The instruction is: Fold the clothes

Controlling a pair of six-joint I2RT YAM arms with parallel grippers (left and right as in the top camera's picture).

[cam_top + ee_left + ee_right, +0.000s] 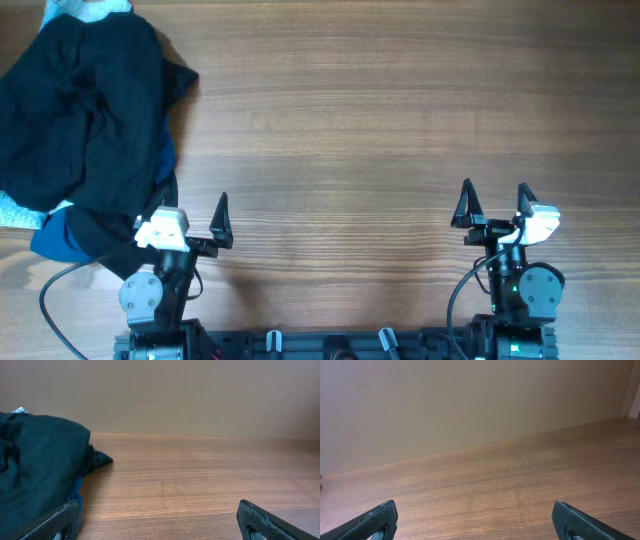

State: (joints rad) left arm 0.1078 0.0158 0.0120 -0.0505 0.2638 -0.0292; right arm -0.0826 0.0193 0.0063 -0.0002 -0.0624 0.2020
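At the near edge of the counter (400, 120), the left pincer (192, 215) stands wide and empty; well apart to its right, the right pincer (494, 200) is equally wide and empty. Just beside the left pincer's outer finger, spreading beyond it and to its left, lie the clothes (85, 120), a crumpled black mound with blue cloth (50, 242) showing beneath. Soft, light and limp, they will likely sag and bunch when lifted; the black corner (185, 80) jutting toward open wood looks the readiest hold.

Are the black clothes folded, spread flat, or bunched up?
Bunched up. The black clothes lie in a crumpled, uneven heap at the table's left edge, over blue fabric; no squared edges show.
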